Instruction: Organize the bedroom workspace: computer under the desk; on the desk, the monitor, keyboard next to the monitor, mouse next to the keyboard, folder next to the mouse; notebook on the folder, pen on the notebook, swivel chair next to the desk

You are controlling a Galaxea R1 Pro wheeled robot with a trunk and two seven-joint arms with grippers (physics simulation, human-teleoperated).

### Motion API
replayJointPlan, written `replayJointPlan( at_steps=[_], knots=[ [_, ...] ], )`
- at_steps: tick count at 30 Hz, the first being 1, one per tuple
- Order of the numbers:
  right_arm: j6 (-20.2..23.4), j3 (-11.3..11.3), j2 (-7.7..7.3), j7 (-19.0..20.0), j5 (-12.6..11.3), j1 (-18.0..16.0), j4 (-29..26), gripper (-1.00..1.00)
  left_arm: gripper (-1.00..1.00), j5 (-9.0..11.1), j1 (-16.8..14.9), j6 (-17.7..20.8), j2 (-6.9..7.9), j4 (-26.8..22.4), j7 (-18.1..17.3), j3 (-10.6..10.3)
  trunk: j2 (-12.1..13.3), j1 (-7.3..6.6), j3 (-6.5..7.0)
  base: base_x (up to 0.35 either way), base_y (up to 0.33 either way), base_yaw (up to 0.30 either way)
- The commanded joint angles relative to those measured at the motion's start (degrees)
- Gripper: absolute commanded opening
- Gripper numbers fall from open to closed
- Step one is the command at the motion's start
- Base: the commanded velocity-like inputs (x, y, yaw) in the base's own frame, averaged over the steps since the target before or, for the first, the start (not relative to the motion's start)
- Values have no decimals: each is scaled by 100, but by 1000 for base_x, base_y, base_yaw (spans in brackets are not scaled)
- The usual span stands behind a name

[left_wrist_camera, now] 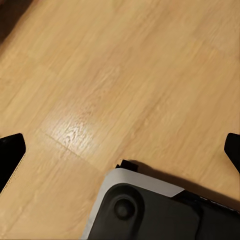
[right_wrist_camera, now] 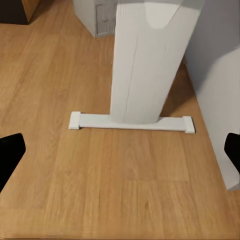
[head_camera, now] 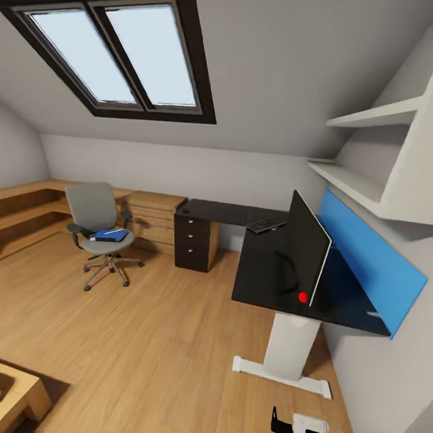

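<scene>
The black desk [head_camera: 264,271] stands at the right on a white pedestal leg [head_camera: 290,346] [right_wrist_camera: 145,60]. The monitor [head_camera: 306,256] stands on it, seen edge-on, and the keyboard [head_camera: 266,224] lies behind it. Across the floor to the left is the swivel chair [head_camera: 98,224], with the blue folder [head_camera: 108,234] on its seat. A thin white streak on the folder may be the pen. The mouse and notebook are hidden. The computer [right_wrist_camera: 100,17] shows behind the pedestal. My left gripper [left_wrist_camera: 120,152] and right gripper [right_wrist_camera: 120,152] are open over the floor.
Black drawers [head_camera: 192,240] sit under the desk's far end, beside a wooden drawer chest [head_camera: 153,215]. Low wooden shelving [head_camera: 16,215] runs along the left wall. A bed corner [head_camera: 10,389] is at the near left. White shelves [head_camera: 378,115] and a blue panel [head_camera: 368,259] line the right wall.
</scene>
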Motion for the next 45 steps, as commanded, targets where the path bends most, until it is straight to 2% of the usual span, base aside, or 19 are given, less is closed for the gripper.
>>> replayJointPlan(
  at_steps=[1, 16, 36, 45],
  knots=[
    [-18, 52, 2, -12, -58, -3, 7, 100, 100, 27, 5, -8, -3, -8, -9, 15, -5, 2, -9, 0, 286, 183],
    [-24, 52, -1, -6, -43, -3, 39, 100, 100, 27, 4, -9, -3, -8, -13, 13, -5, 2, -103, 50, 299, 165],
    [-19, 69, -80, -3, -30, -3, 107, 100, 100, 27, 2, -9, -12, -8, -14, 12, -5, 2, -112, 204, 292, 11],
    [-64, 77, -42, -3, -35, -3, 107, 100, 100, 27, 3, -9, -12, -8, -14, 12, -5, 2, -112, 242, 263, 0]
  ],
)
